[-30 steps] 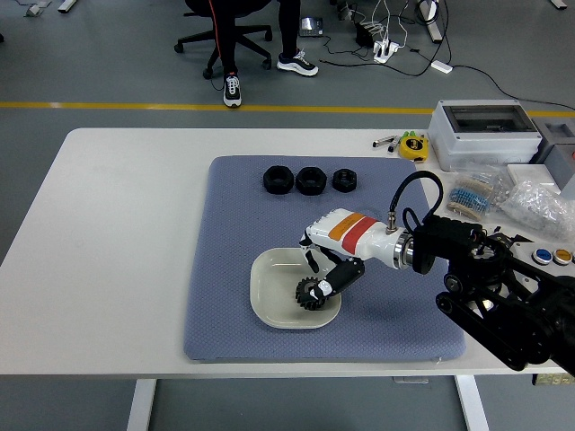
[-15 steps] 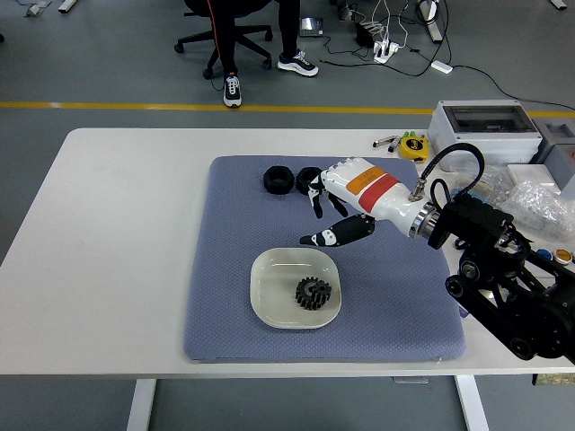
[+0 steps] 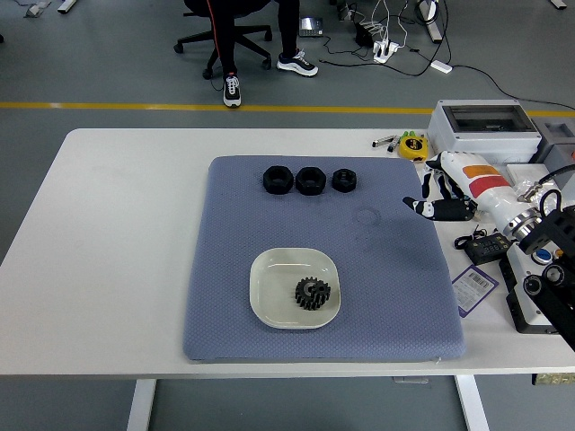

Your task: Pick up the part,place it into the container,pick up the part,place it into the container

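Right hand point(image 3: 440, 199): we see it above the blue mat's point(image 3: 234, 305) right edge, fingers loosely spread, empty.
Gear point(image 3: 313, 293): we find it lying in the white dish point(image 3: 269, 278).
Nuts point(image 3: 309, 180): three line the mat's far edge.

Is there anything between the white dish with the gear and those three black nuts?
No, in the head view only bare blue-grey mat separates the white dish from the three black nuts.
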You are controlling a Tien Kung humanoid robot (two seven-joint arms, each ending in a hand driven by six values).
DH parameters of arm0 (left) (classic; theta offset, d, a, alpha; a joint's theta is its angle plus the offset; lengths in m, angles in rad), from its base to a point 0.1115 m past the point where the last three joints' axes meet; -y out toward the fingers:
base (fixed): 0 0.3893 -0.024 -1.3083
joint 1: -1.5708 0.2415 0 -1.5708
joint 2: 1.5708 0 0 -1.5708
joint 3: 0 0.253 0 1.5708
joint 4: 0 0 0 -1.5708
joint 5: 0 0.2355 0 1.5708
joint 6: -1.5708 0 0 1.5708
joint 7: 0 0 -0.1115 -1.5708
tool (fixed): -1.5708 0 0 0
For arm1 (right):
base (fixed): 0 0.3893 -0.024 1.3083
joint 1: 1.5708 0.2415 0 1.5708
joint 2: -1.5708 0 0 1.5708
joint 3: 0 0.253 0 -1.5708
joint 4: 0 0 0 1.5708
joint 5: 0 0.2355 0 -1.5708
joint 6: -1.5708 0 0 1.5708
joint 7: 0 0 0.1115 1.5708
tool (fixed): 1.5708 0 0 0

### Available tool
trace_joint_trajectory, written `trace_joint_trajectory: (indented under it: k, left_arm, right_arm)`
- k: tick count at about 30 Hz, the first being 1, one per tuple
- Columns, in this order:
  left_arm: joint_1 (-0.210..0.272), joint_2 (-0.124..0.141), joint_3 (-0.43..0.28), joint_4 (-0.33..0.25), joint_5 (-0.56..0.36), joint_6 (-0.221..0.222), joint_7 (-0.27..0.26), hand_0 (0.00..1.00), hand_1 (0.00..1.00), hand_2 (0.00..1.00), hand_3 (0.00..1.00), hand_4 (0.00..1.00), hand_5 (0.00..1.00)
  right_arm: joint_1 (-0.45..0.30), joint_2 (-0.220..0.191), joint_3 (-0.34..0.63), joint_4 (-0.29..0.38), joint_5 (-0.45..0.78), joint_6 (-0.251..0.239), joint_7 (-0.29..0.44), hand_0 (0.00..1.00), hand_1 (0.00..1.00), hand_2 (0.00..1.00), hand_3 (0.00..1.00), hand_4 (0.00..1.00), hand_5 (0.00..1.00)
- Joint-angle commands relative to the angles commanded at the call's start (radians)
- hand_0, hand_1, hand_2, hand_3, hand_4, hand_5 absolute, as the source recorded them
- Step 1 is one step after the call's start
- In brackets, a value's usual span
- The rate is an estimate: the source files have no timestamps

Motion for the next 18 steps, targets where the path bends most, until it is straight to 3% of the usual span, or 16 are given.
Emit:
trace_joint_trajectory:
  k: [2,3,8,9,14,15,18]
  left_arm:
    - [0.0,-0.001,0.003,0.0,-0.003,0.0,-0.001,0.708,0.673,0.659,0.561,0.633,0.578]
    - [0.001,-0.002,0.002,0.0,-0.003,0.0,-0.002,0.707,0.673,0.657,0.561,0.633,0.579]
    - [0.003,-0.007,0.006,0.0,-0.004,0.0,-0.004,0.707,0.673,0.657,0.561,0.633,0.579]
    - [0.003,-0.008,0.005,0.0,-0.002,0.0,-0.004,0.705,0.672,0.657,0.561,0.632,0.58]
    - [0.005,-0.011,-0.003,0.0,0.012,-0.003,-0.003,0.705,0.672,0.657,0.561,0.632,0.58]
    - [0.005,-0.011,-0.005,0.0,0.016,-0.004,-0.003,0.706,0.67,0.654,0.561,0.633,0.581]
    - [0.006,-0.011,-0.003,0.001,0.015,-0.004,-0.004,0.706,0.67,0.654,0.561,0.633,0.581]
  right_arm:
    - [-0.032,-0.002,0.005,-0.001,0.085,-0.019,-0.022,0.036,0.091,0.205,0.313,0.837,0.319]
    - [-0.052,-0.002,0.014,0.007,0.13,-0.031,-0.033,0.087,0.153,0.25,0.371,0.856,0.302]
    - [-0.135,-0.016,0.078,0.087,0.338,-0.071,-0.064,0.087,0.153,0.25,0.371,0.856,0.302]
    - [-0.146,-0.021,0.092,0.105,0.377,-0.072,-0.067,0.123,0.205,0.32,0.416,0.871,0.304]
    - [-0.214,-0.038,0.16,0.207,0.592,-0.056,-0.084,0.123,0.205,0.32,0.416,0.871,0.304]
    - [-0.237,-0.032,0.181,0.231,0.631,-0.048,-0.091,0.198,0.337,0.465,0.463,0.869,0.339]
    - [-0.29,-0.002,0.23,0.275,0.753,-0.012,-0.109,0.198,0.337,0.465,0.463,0.869,0.339]
